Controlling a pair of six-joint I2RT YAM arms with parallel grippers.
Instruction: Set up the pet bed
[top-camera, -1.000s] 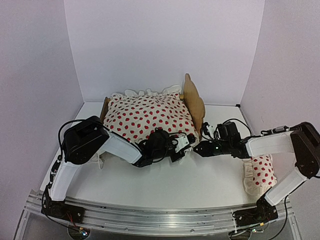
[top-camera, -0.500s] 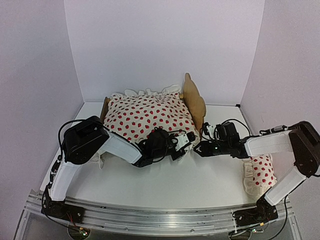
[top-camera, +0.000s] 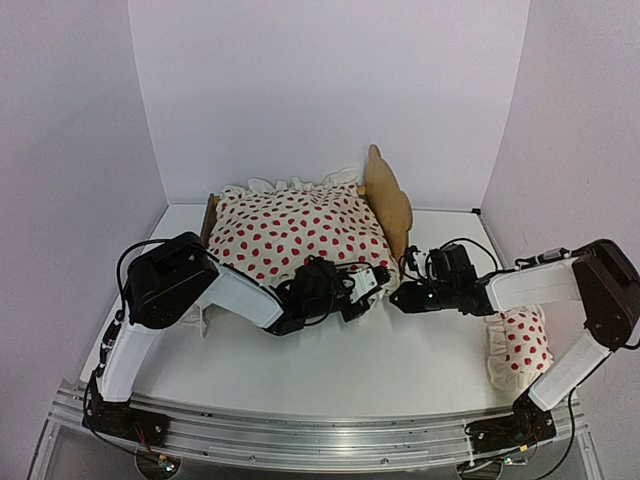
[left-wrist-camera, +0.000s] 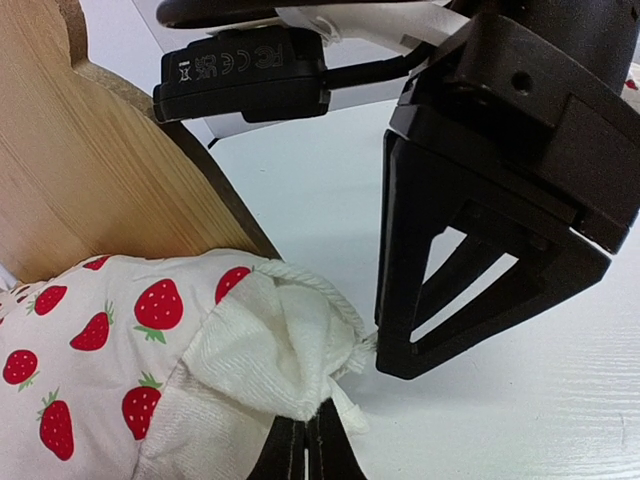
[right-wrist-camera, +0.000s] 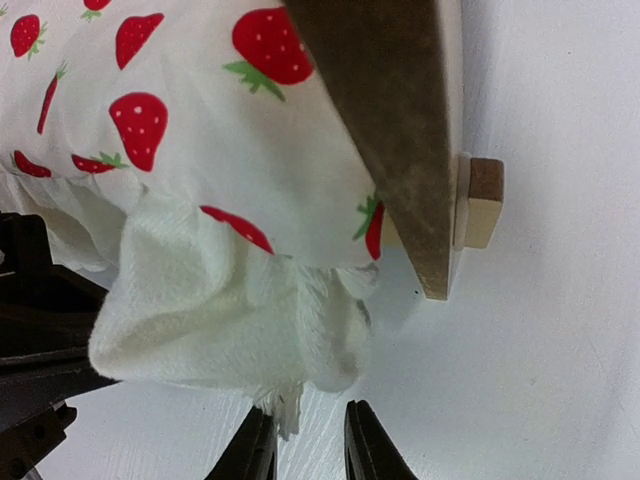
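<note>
The pet bed (top-camera: 388, 200) stands at the back middle, its plywood headboard (left-wrist-camera: 80, 170) on the right. A white strawberry-print duvet (top-camera: 290, 230) lies over it. My left gripper (top-camera: 373, 281) is at the bed's near right corner, shut on the duvet's white ruffle (left-wrist-camera: 270, 350). My right gripper (top-camera: 399, 297) faces it from the right, open. In the right wrist view its fingertips (right-wrist-camera: 255, 450) stand a narrow gap apart just below the hanging ruffle (right-wrist-camera: 220, 310), with a frayed thread against the left one. The headboard's edge (right-wrist-camera: 390, 120) and a small wooden foot (right-wrist-camera: 483, 205) lie just beyond.
A small strawberry-print pillow (top-camera: 522, 340) lies on the white table at the right, under the right arm's forearm. White walls enclose the back and both sides. The metal rail (top-camera: 320, 435) holding the arm bases runs along the near edge.
The right gripper has crept a little left toward the duvet corner and its jaws have narrowed. The left gripper keeps its hold on the ruffle. The headboard has shifted slightly.
</note>
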